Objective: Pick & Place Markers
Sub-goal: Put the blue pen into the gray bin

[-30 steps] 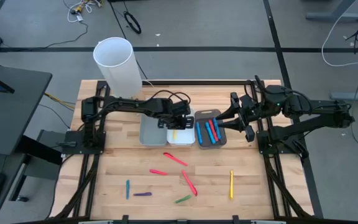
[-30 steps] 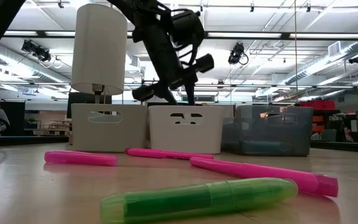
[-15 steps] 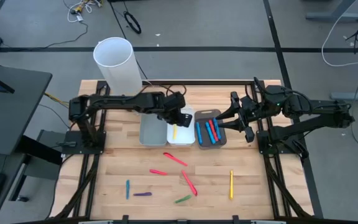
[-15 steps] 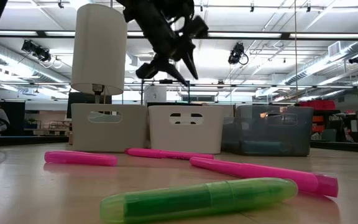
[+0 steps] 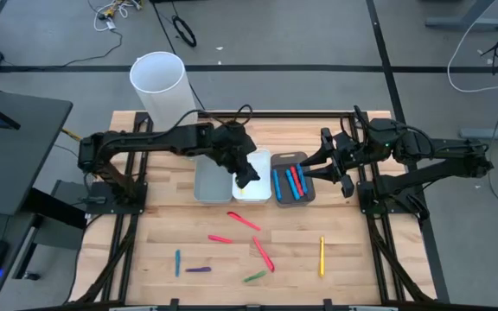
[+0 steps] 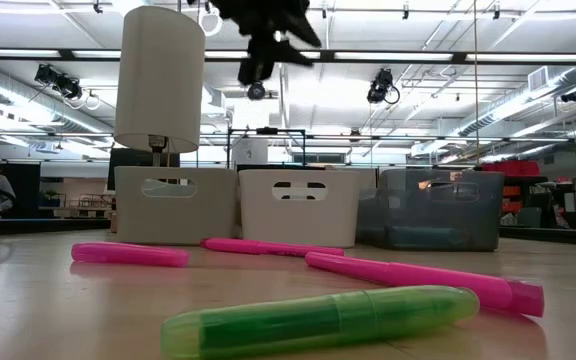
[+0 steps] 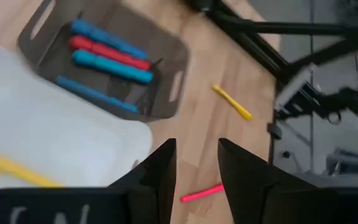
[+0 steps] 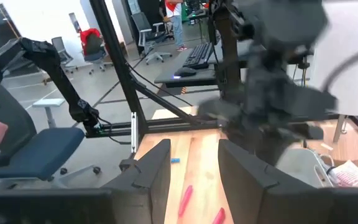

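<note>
Several markers lie loose on the wooden table: red ones [image 5: 243, 221] [image 5: 263, 254], a blue [image 5: 177, 262], a purple [image 5: 198, 269], a green [image 5: 254, 276] and a yellow [image 5: 322, 256]. Blue and red markers lie in the dark bin [image 5: 308, 195]. A yellow marker [image 7: 5, 165] lies in the white bin [image 7: 61, 137]. My left gripper [image 5: 247, 177] hangs high over the white bin [image 5: 258, 195], open, nothing between its fingers [image 7: 160, 171]. My right gripper [image 5: 314, 164] waits open, raised by the dark bin's right side.
A grey bin [image 5: 207, 192] stands left of the white one. A tall white cylinder [image 5: 161, 86] stands at the far left corner. The near half of the table holds only the scattered markers. Both arms' bases and frames flank the table.
My left gripper has risen well above the white bin, shifted a little toward the near edge and rolled about its own line. Its fingers keep the same gap. The markers and bins lie as before.
</note>
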Available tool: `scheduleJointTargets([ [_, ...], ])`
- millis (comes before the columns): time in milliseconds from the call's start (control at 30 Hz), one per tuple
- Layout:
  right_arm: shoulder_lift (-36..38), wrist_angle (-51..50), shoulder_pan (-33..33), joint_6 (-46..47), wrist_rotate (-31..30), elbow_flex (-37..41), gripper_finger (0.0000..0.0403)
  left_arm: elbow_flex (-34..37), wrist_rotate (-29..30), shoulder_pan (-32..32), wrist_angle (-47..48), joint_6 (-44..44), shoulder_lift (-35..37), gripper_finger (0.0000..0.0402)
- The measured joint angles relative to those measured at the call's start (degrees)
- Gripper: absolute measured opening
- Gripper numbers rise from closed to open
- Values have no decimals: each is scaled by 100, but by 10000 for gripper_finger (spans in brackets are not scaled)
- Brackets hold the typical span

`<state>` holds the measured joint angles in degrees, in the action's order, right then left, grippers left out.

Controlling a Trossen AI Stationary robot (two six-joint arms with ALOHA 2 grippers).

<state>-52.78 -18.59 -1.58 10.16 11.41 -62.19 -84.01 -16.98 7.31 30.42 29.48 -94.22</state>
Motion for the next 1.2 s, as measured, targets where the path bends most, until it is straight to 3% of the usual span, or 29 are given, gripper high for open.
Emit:
scheduleJointTargets([
  [367,1,-112,0,562,8,0,134,0,1000,-997,-734,-1341,775,124],
  [667,-1,-295,0,699,18,0,134,-4,1202,-1643,-1213,-1680,901,124],
  [800,-1,-295,0,732,18,0,134,-2,1600,-1875,-1169,-2015,955,124],
  [900,1,-295,0,730,18,0,134,-2,1832,-1958,-1202,-2146,973,124],
  [1200,1,-295,0,713,11,0,134,-2,1820,-1954,-1215,-2117,971,124],
])
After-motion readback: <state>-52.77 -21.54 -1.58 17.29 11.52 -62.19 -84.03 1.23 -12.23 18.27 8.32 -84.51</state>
